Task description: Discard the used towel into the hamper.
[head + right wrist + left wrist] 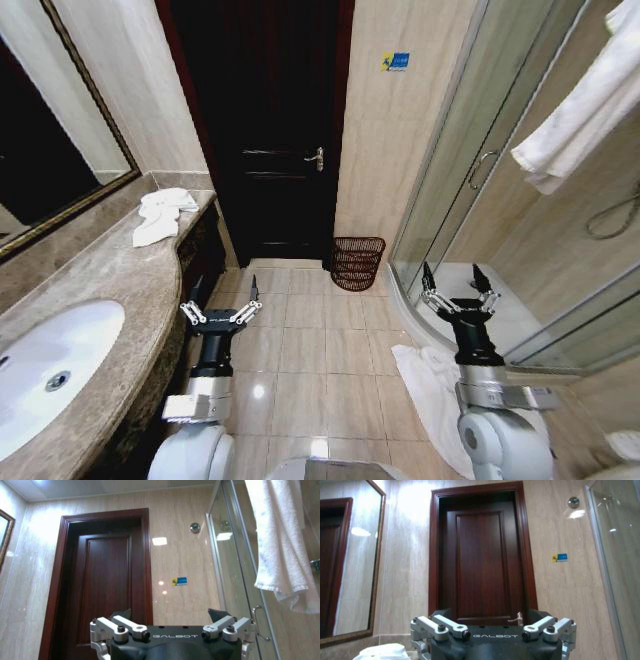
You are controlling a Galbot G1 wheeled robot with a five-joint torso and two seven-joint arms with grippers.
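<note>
Hamper (357, 262) upright on floor, rim up, beside dark door (265, 130).

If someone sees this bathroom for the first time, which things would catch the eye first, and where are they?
Probably the dark wooden door straight ahead, with the hamper on the floor tiles beside it, by the shower glass. Next, the crumpled white towel on the marble counter at the left. In front, the left gripper and right gripper are raised, both open and empty.

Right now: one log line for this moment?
left gripper: open, idle, raised by counter | right gripper: open, idle, raised | towel: on counter | hamper: on floor beside door
</note>
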